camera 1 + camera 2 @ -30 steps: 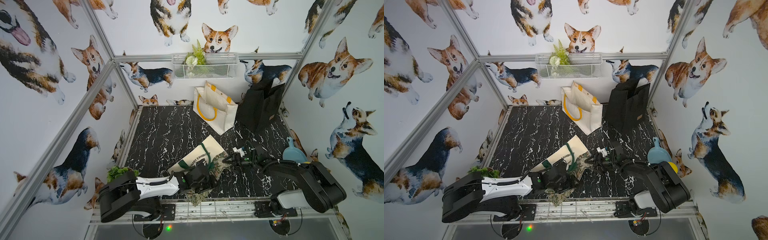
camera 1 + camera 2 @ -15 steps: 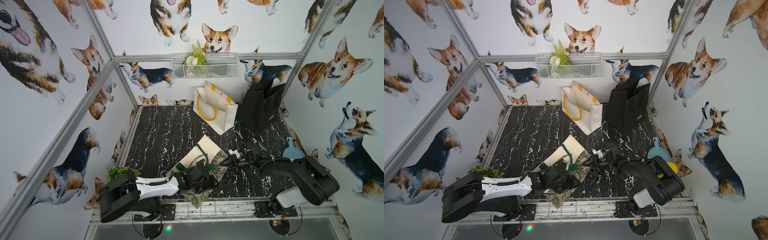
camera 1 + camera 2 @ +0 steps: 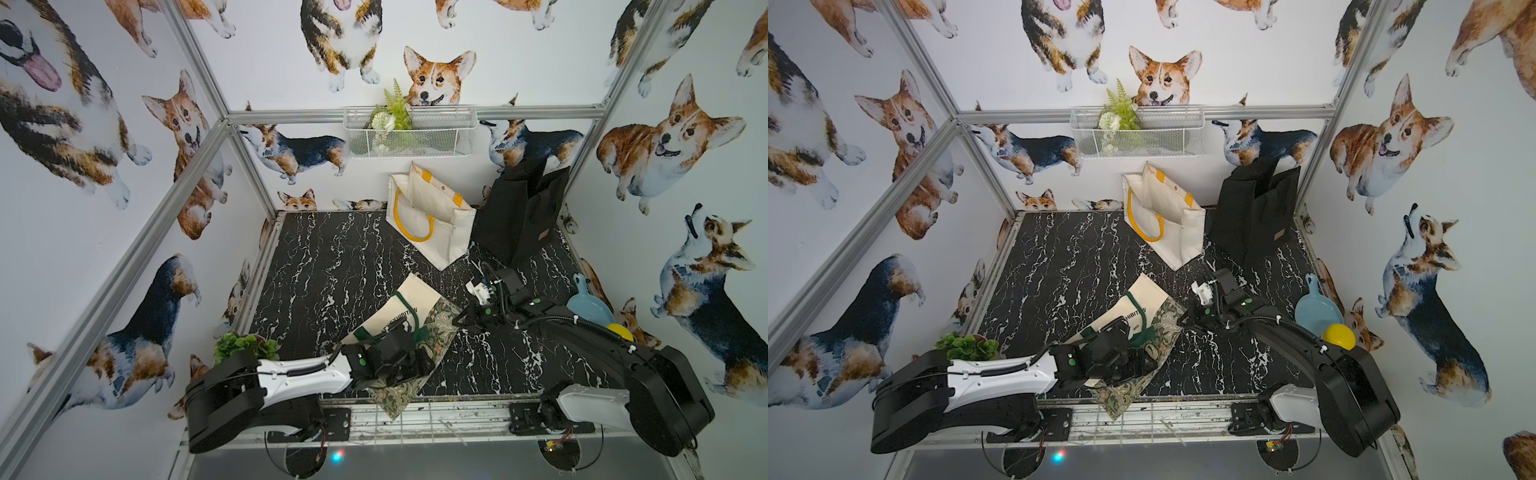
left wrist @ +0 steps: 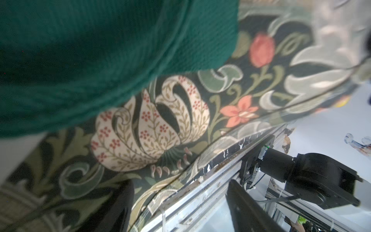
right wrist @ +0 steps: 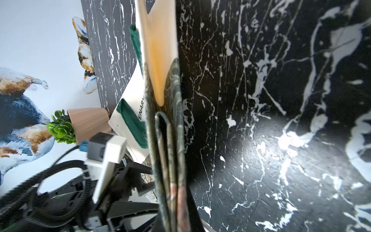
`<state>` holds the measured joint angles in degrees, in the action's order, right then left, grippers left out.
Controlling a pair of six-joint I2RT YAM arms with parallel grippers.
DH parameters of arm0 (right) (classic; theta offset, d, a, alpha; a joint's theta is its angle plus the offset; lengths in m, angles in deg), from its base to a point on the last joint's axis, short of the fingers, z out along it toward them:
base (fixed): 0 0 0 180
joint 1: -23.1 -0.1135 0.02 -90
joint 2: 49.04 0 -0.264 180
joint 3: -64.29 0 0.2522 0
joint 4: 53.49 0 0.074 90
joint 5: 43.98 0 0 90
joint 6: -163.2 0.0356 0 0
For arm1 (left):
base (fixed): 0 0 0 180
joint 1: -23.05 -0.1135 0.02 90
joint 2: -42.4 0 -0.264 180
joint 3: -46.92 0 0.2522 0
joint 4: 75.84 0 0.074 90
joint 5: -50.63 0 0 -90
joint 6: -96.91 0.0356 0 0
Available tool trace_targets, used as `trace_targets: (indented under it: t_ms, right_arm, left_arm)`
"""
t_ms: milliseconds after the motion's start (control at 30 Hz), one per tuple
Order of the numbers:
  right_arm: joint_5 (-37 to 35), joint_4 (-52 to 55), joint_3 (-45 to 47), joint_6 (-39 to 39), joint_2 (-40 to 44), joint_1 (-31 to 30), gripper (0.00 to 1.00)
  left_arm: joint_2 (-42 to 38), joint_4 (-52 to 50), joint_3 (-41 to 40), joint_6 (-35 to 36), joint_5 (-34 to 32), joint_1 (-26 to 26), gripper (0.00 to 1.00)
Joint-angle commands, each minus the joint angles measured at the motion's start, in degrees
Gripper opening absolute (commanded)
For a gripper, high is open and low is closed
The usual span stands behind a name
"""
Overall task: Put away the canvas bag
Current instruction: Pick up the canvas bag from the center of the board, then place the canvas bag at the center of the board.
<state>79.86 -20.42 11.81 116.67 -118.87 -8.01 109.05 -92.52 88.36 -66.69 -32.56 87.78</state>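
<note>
- The left claw [image 3: 419,365] hangs low over the front edge of the black, white-veined marble worktop [image 3: 332,257] with its jaws spread wide. In the left wrist view its two black fingers [image 4: 247,209] stand well apart over printed cloth; I cannot tell whether they touch it.
- Under it a dark green floral-patterned fabric bag [image 3: 442,328] lies flat, one corner drooping over the front edge onto the metal rail [image 3: 457,419].
- A green artificial plant in a pinkish pot [image 3: 245,347] stands at the front left corner.
- The right claw [image 3: 459,320] is pinched closed on the floral bag's edge nearest the right side. The right wrist view shows folded cloth and a strap loop [image 5: 160,128] running into it.
- The floral bag's cream canvas upper part with dark green handles and black lettering [image 3: 415,295] lies flat near the worktop's middle.
- A light blue handled dish [image 3: 588,305] and a yellow round thing [image 3: 619,332] sit by the right edge.
- At the far edge a cream tote with yellow handles [image 3: 432,216] stands open beside a black fabric bag [image 3: 523,212] in the far right corner.
- Above them a white wire basket [image 3: 449,137] holding fern sprigs [image 3: 395,112] hangs on the back wall.
</note>
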Motion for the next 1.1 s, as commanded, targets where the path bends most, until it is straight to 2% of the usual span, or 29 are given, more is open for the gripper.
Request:
trace_targets:
  t_ms: [0, 133, 200, 300, 433, 533, 633, 867, 1067]
  right_arm:
    - [-0.23, 1.44, 0.74, 1.31, 2.1, -0.09, 0.0]
    - [0.72, -1.79, 0.69, 6.98, 5.21, -0.08, 0.0]
    - [-1.12, -1.52, -0.26, 8.65, 8.77, -0.06, 0.0]
    - [-3.96, 1.07, -2.41, 8.85, 9.46, 0.15, 0.0]
    - [-6.41, 3.41, -3.81, 8.14, 7.96, 0.13, 0.0]
    - [-7.43, 3.72, -3.64, 8.3, 7.59, 0.18, 0.0]
    - [-7.83, 3.72, -3.6, 8.48, 7.59, 0.17, 0.0]
    - [-7.39, 4.28, -3.64, 8.55, 8.07, 0.15, 0.0]
    - [-6.8, 5.65, -3.49, 7.67, 8.39, 0.36, 0.0]
  left_arm:
    - [-7.94, -12.19, 2.3, 3.38, -4.34, -3.06, 0.78]
    - [-20.29, -22.65, 1.87, 3.33, -3.25, -8.52, 0.8]
    - [-27.01, -24.38, -0.96, 0.51, -3.34, -8.96, 0.82]
    - [-34.98, -23.99, -7.19, -5.61, -2.12, -8.99, 0.82]
    - [-40.03, -30.66, -9.97, -9.7, -2.46, -8.78, 0.82]
    - [-39.54, -36.98, -8.25, -10.83, -4.31, -8.62, 0.83]
    - [-36.1, -37.62, -7.16, -10.99, -5.3, -8.57, 0.84]
    - [-24.25, -28.8, -9.42, -10.77, -6.79, -8.58, 0.8]
    - [-21.65, -23.67, -12.77, -13.12, -9.37, -8.69, 0.79]
